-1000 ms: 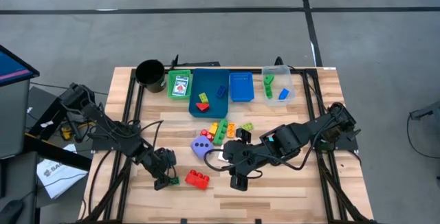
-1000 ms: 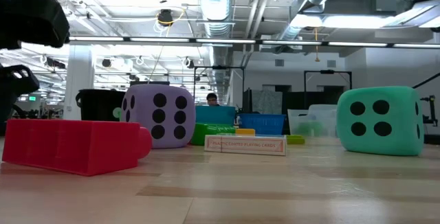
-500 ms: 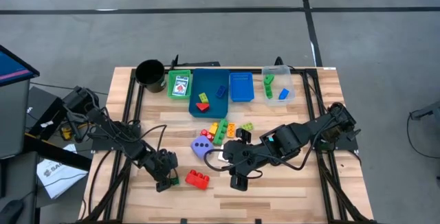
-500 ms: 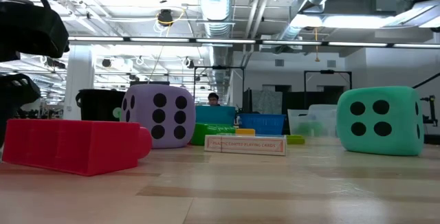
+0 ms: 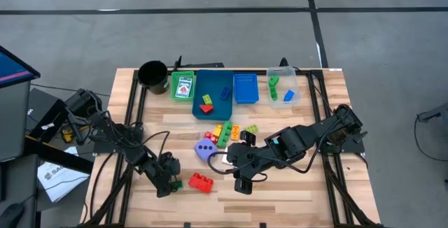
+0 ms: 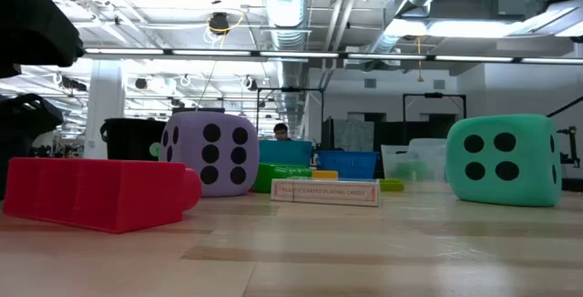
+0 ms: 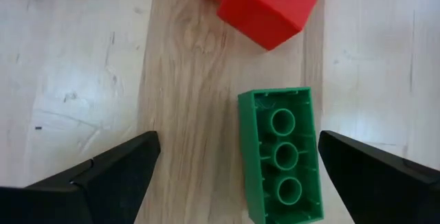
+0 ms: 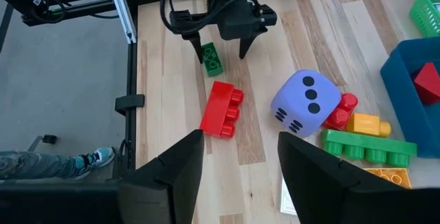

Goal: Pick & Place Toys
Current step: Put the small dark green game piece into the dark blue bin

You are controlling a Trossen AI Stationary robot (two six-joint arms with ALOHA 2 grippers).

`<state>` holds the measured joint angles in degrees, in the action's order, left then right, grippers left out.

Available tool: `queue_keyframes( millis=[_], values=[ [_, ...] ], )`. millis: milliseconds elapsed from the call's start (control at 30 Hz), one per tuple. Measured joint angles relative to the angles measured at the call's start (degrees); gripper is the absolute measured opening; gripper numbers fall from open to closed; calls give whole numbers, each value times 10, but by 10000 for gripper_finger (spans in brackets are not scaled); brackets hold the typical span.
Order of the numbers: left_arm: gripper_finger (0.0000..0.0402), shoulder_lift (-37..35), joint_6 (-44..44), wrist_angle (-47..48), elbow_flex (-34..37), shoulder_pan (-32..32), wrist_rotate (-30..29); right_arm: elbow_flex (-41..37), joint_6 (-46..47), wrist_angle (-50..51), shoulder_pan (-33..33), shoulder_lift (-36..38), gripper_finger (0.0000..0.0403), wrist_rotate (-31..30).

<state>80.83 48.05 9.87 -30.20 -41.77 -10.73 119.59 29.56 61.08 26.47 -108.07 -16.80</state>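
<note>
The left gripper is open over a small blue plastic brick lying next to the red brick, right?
Not quite: the small plastic brick under the open left gripper is green, not blue, as the left wrist view shows. It does lie beside the red brick.

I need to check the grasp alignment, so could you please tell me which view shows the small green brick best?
The left wrist view: the green brick shows large there, between the open left end effector's fingers. The right wrist and high views show it small; the low view doesn't.

Left claw (image 7: 234,165) wide open, low.
</note>
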Motion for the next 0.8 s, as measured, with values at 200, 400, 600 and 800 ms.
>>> queue_keyframes(
  millis=[200,400,600,800],
  values=[
    [396,1,-16,2,1,-20,-24,0,0,0,0,0,184,0],
    [396,1,-59,5,1,-33,-34,0,0,0,0,0,184,0],
    [396,-1,-62,-3,14,-33,-34,0,3,0,0,0,184,0],
    [396,-3,-46,-5,37,-33,-27,0,4,0,0,0,184,0]
  ],
)
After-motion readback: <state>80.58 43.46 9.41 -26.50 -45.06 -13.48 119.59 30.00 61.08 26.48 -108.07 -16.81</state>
